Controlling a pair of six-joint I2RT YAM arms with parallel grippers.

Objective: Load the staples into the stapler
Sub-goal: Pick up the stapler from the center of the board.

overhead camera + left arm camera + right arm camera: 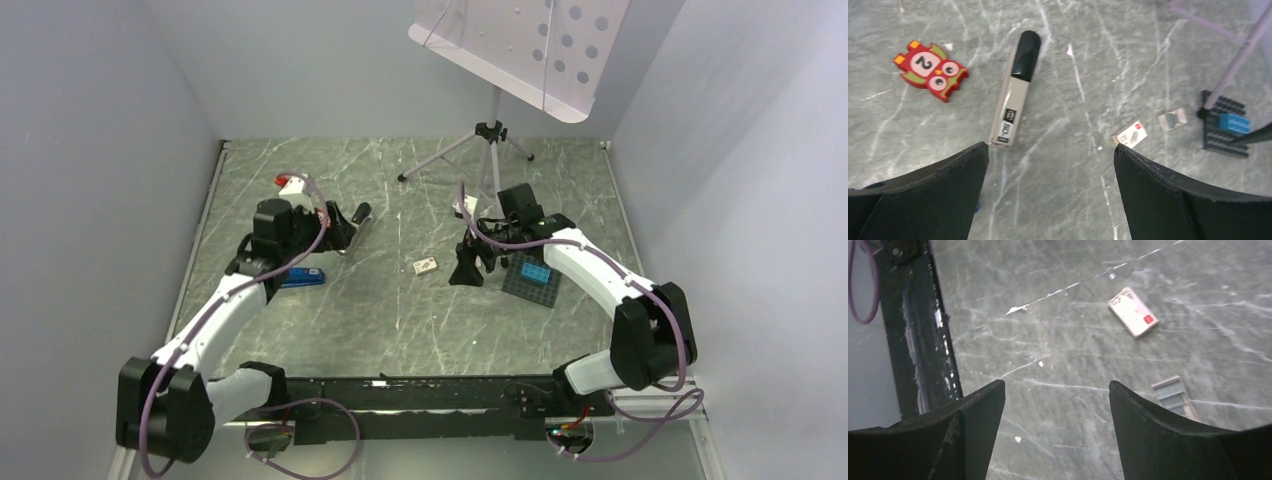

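Note:
A beige stapler point(1015, 90) with a black end lies flat on the grey marble table point(1058, 200); it also shows in the top view as the stapler point(358, 224). My left gripper point(1050, 150) hovers open just short of its near end, nothing between the fingers. The staples point(1170, 392) are a small silver-grey block in an open cardboard tray, seen as well from the left wrist as the staples point(1172, 120). My right gripper point(1055, 385) stands open over bare table, the tray just beside its right finger point(1158, 440). From above, the right gripper point(466, 272) hides the tray.
A white staple box sleeve point(1133, 311) lies near the middle. A red owl toy point(930, 70) is left of the stapler. A blue stapler point(300, 278) lies under my left arm. A dark baseplate point(520, 287) with a blue brick point(537, 272), and a tripod point(490, 140), stand right and behind.

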